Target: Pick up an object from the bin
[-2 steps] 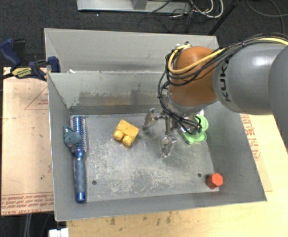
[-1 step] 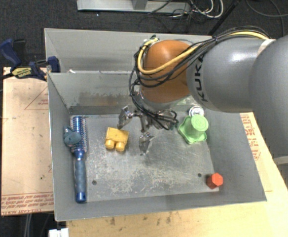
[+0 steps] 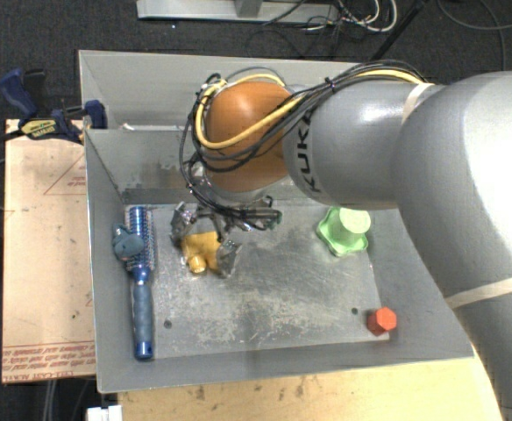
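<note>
My gripper (image 3: 204, 242) is low in the left half of the bin, its two fingers on either side of a small yellow-tan lumpy object (image 3: 199, 251). One finger stands at the object's left, the other at its right, with the object between them on the bin floor. Whether the fingers press on it I cannot tell. A blue hairbrush (image 3: 137, 274) lies lengthwise along the left wall, a little to the left of the gripper.
A pale green cup-like piece (image 3: 344, 231) sits right of centre under the arm. A small red-orange block (image 3: 380, 321) lies near the front right corner. The arm with its orange cover and cables hangs over the bin's back middle.
</note>
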Robot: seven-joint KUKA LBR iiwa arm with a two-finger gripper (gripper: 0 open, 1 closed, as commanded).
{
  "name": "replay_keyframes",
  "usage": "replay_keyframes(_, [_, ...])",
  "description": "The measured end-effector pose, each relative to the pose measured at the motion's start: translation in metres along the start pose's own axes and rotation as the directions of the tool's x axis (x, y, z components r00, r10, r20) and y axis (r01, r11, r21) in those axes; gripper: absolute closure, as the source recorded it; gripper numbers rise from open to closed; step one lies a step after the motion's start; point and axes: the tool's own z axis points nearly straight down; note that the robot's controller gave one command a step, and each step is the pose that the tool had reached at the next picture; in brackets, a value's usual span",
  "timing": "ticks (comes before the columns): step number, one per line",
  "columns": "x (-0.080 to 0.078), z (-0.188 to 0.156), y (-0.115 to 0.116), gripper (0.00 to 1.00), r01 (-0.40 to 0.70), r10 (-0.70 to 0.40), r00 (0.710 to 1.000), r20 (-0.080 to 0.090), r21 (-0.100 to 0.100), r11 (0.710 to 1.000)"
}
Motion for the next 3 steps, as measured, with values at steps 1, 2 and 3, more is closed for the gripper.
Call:
replay_keyframes(1, [0.000,-0.001,-0.001,1.00,-0.002,0.002,1.000,0.003,0.000,1.000])
replay_keyframes(2, [0.002,-0.112,0.037,1.00,0.053,-0.053,0.999,0.005,0.004,0.999])
replay_keyframes(3, [-0.015,-0.210,0.024,1.00,0.089,-0.089,0.996,0.006,0.006,0.996])
